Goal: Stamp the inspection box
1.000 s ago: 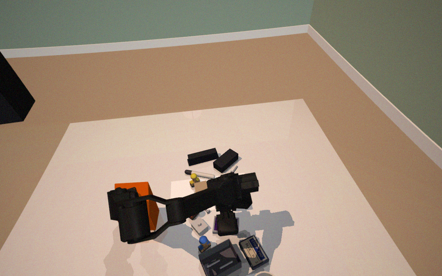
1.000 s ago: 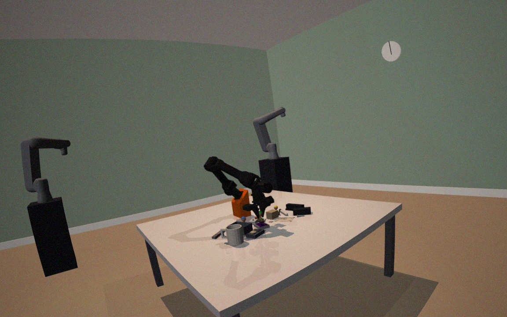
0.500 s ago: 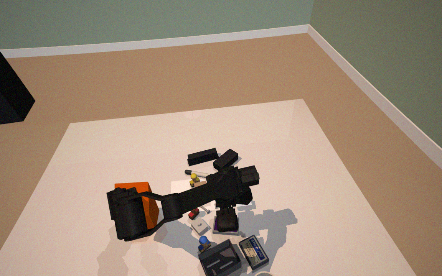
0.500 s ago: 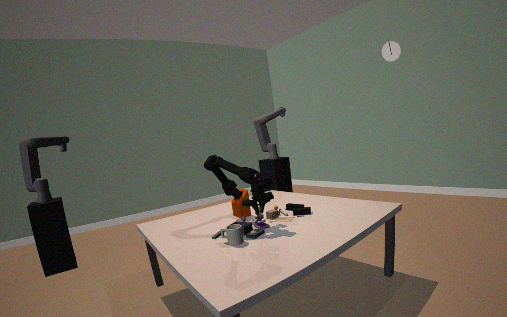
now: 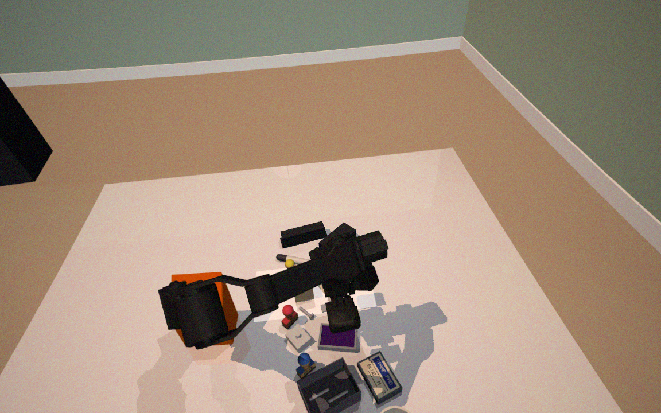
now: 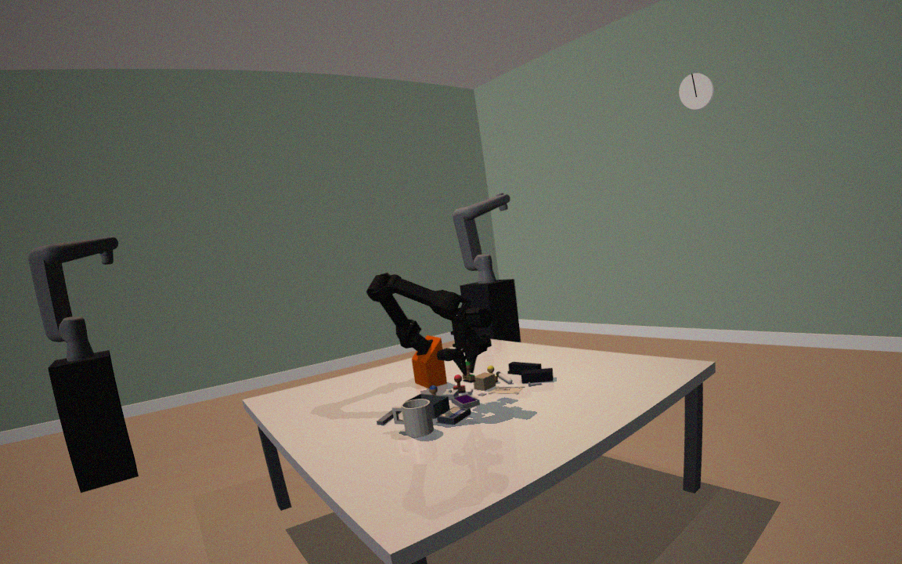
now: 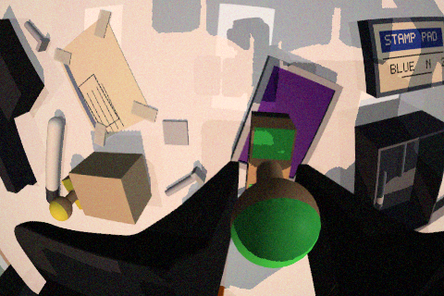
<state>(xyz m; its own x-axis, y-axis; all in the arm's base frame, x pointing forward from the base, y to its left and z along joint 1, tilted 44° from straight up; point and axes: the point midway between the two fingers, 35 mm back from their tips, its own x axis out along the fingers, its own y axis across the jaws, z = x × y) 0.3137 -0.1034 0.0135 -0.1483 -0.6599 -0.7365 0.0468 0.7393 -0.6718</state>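
I hold the green stamp (image 6: 467,368) (image 7: 276,228) in the jaws (image 5: 342,328) (image 6: 469,375), which are part-way open and closed on its handle. In the wrist view the stamp overlaps the ink pad (image 5: 338,336) (image 6: 464,399) (image 7: 301,111). The grip below the knob presumably leaves the printing face free to meet pad and card. The knob points up toward the wrist camera, the block down; the long axis is near upright. The card (image 7: 104,71) lies askew, held by corner tabs, probably against shifting. I judge alignment comes next.
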